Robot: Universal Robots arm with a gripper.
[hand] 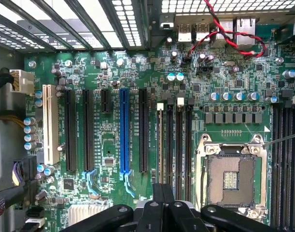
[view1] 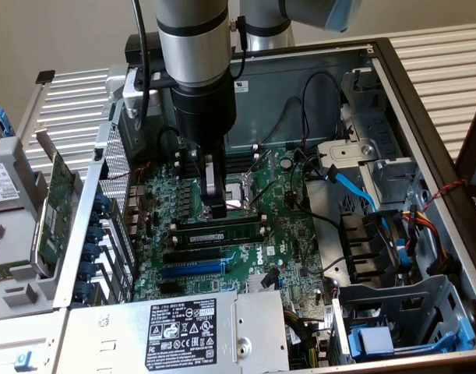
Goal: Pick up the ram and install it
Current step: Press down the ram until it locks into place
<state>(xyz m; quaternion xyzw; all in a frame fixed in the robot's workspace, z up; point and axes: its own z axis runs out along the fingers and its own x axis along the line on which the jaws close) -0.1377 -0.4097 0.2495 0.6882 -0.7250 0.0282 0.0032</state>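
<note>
Gripper low over motherboard, fingers look drawn together, empty as far as I can tell. Ram just below tips, seated in slot by CPU socket; long axis runs across exterior view left–right.

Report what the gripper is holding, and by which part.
Cannot be told. The gripper is at the top edge of the ram, which stands upright on the motherboard; any grip is hidden.
</note>
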